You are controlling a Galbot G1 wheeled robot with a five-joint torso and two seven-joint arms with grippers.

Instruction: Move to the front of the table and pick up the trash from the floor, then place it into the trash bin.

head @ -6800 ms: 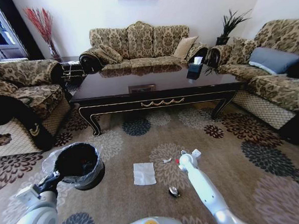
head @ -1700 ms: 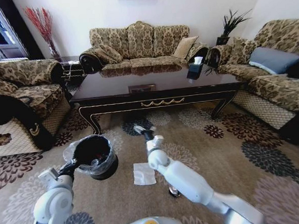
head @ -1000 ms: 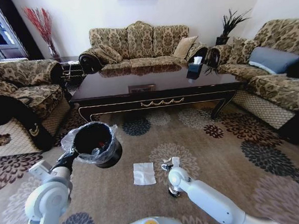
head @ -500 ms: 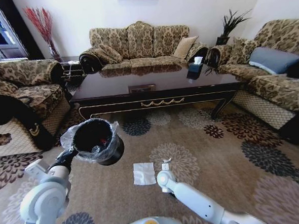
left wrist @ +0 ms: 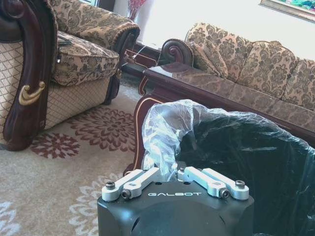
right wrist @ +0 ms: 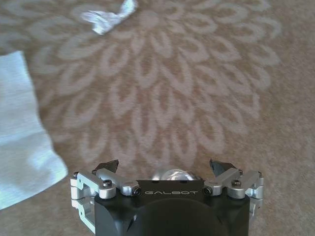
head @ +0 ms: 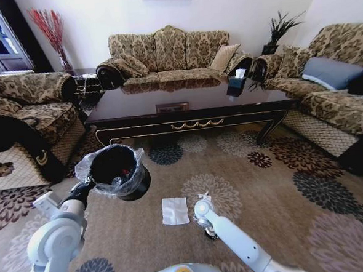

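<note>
Carpet (head: 277, 185) holds a napkin (head: 174, 210) and scrap (right wrist: 109, 17); right gripper (right wrist: 166, 169) hovers wide open, left gripper (left wrist: 173, 173) pinching the lifted, part-filled trash bin (head: 116, 171).

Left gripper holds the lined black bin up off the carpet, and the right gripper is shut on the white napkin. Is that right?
Half right. The left gripper does hold the trash bin by its lined rim, raised above the floor. But the right wrist view shows the right gripper open and empty over a shiny piece of trash on the carpet, with the white napkin lying flat beside it, untouched.
</note>
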